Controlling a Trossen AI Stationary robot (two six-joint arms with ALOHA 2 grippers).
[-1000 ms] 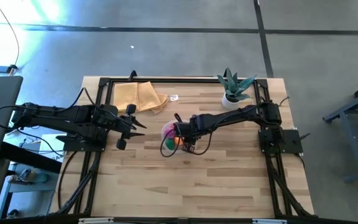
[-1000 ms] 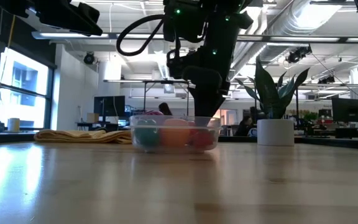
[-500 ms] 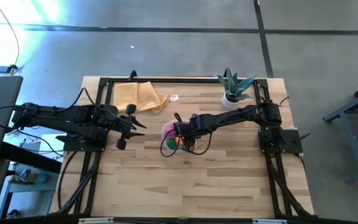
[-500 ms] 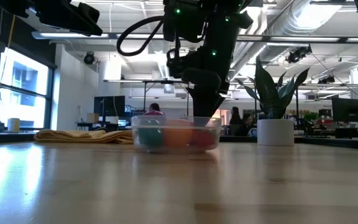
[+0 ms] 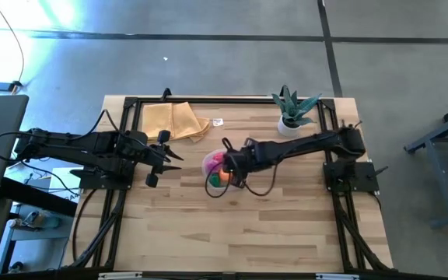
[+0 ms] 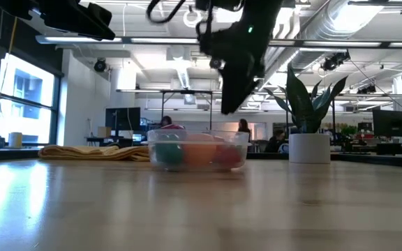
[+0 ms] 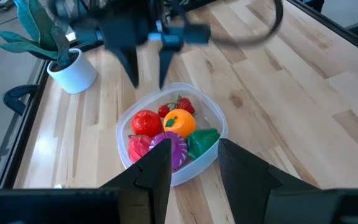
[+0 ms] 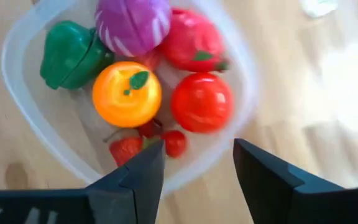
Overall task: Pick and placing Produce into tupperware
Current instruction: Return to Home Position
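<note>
A: Wooden counter [image 5: 286,225], open office behind it. We start at the right jaws: apart, nothing between them, hanging over the tupperware [image 6: 240,146] and clear of its rim in the low view.

B: Agreed. We log the produce [image 7: 169,130] inside it: orange [image 8: 127,93], tomato [image 8: 202,101], green pepper [image 8: 70,55], purple onion [image 8: 132,22], and small red pieces beside the orange. We see none loose on the counter.

A: So the tupperware lies straight below those jaws, mid-counter. The right arm [image 5: 302,145] is by far the nearer.

B: We put the left jaws at the counter's left side, also apart and empty, pointing at the tupperware from well off.

A: We judge the packing done. The right arm's way out is up and back toward its base. The potted plant [image 5: 290,113] stands just beside that line, so we'd lift before swinging.
</note>
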